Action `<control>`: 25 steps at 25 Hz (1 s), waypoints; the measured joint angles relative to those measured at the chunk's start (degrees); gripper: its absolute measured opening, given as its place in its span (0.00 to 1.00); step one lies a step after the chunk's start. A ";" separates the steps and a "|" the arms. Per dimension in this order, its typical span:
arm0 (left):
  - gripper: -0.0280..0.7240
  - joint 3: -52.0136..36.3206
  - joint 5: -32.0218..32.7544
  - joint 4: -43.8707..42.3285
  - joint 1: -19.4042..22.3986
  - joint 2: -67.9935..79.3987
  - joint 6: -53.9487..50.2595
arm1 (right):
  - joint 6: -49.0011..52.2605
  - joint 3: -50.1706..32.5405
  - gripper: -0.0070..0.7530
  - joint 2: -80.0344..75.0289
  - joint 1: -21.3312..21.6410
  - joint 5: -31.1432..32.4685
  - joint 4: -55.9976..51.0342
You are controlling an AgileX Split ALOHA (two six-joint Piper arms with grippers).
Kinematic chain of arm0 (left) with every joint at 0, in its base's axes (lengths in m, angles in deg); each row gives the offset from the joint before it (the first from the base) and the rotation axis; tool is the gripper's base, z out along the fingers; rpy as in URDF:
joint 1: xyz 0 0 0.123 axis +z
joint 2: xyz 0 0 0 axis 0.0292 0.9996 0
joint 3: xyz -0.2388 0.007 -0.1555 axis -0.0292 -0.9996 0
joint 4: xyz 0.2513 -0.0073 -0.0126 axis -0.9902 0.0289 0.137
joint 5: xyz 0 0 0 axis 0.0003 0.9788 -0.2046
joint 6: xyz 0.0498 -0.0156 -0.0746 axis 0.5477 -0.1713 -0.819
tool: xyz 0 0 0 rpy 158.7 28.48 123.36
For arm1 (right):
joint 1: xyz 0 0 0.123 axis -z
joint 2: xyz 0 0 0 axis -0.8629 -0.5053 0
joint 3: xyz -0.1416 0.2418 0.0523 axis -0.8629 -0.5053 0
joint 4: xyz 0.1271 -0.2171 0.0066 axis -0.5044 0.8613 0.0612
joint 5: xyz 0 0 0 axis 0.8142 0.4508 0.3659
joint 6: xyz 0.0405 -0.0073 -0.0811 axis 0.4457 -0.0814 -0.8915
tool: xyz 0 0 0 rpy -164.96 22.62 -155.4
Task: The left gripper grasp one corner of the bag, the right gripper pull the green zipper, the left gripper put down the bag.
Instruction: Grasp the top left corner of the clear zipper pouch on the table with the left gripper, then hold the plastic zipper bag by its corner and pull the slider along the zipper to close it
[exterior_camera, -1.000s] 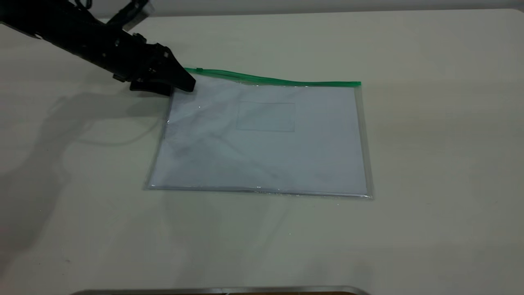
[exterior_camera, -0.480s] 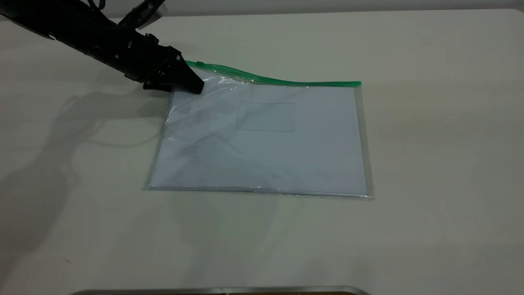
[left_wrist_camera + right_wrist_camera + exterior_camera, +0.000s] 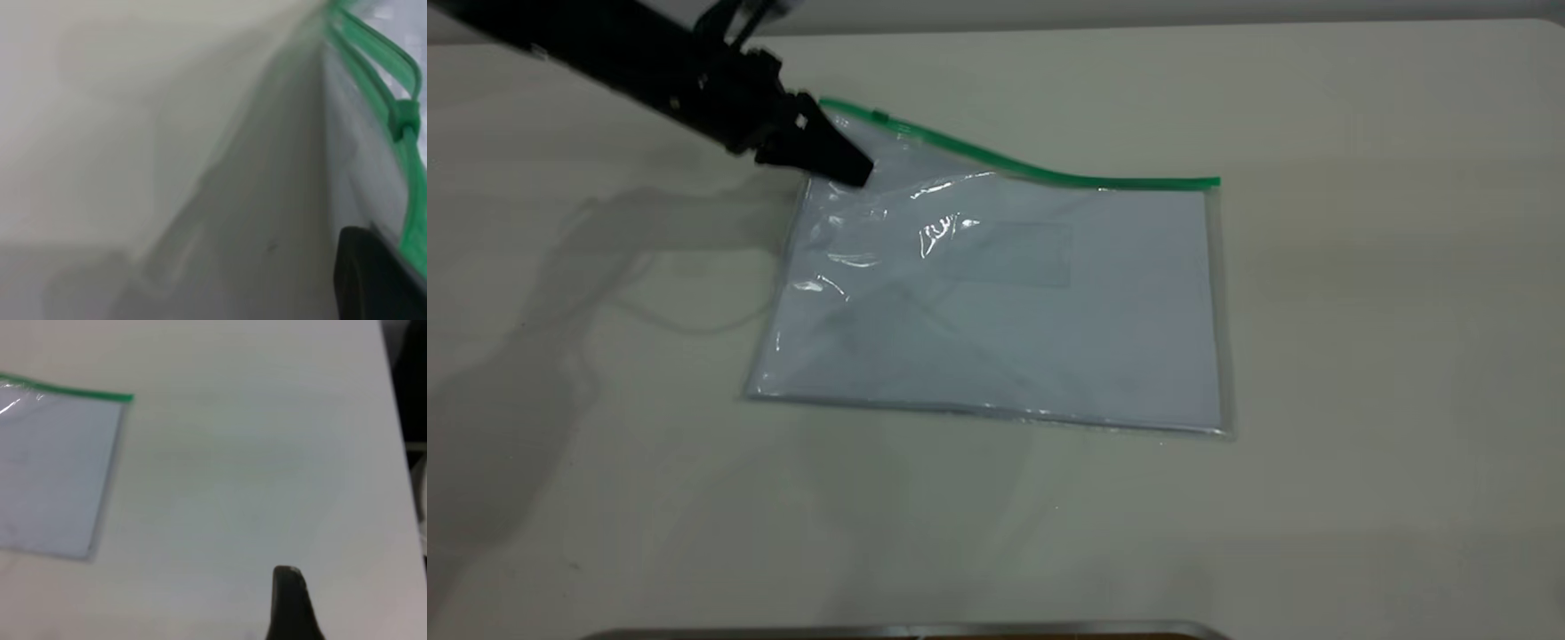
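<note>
The bag [image 3: 1005,302], a clear pouch with white sheets inside, lies on the table. Its green zipper [image 3: 1032,169] runs along the far edge, with the slider tab [image 3: 880,115] near the left end. My left gripper [image 3: 845,164] is shut on the bag's far left corner [image 3: 827,108] and holds it raised, so the plastic there is creased and the strip slopes up. The left wrist view shows the zipper [image 3: 373,60], the slider [image 3: 405,120] and one dark fingertip [image 3: 373,280]. My right gripper [image 3: 293,590] is outside the exterior view, over bare table to the right of the bag [image 3: 53,467].
A metal rim [image 3: 907,629] runs along the table's near edge. The table's right edge [image 3: 399,420] shows in the right wrist view, with dark space beyond it.
My left gripper has risen and moved slightly back with the bag's corner in it. The left end of the green strip has lifted and the plastic has wrinkled.
</note>
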 joint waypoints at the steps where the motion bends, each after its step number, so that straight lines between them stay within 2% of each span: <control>1: 0.11 2.06 2.40 -1.54 -0.18 0.00 1.06 | -1.40 1.04 0.70 -1.73 0.00 0.13 -1.09; 5: 0.11 10.01 11.70 -9.62 -1.78 0.00 6.04 | -8.68 2.95 0.70 -11.49 0.00 -0.45 -6.89; 8: 0.11 14.61 15.87 -14.49 -3.66 -0.06 8.10 | -15.99 3.36 0.70 -19.83 0.00 -3.22 -10.69; 13: 0.11 19.82 17.39 -17.88 -7.29 -0.06 8.92 | -29.56 3.50 0.70 -32.90 0.00 -11.02 -21.62; 17: 0.11 21.05 17.44 -18.22 -10.12 -0.06 11.52 | -42.72 5.05 0.70 -41.50 -0.59 -14.23 -34.22; 22: 0.11 21.17 17.44 -18.87 -14.26 -0.06 15.65 | -59.68 7.58 0.70 -51.44 -6.71 -19.73 -47.36; 25: 0.11 21.17 17.44 -20.64 -16.59 -0.06 17.79 | -66.11 9.75 0.70 -58.25 -10.39 -22.74 -52.77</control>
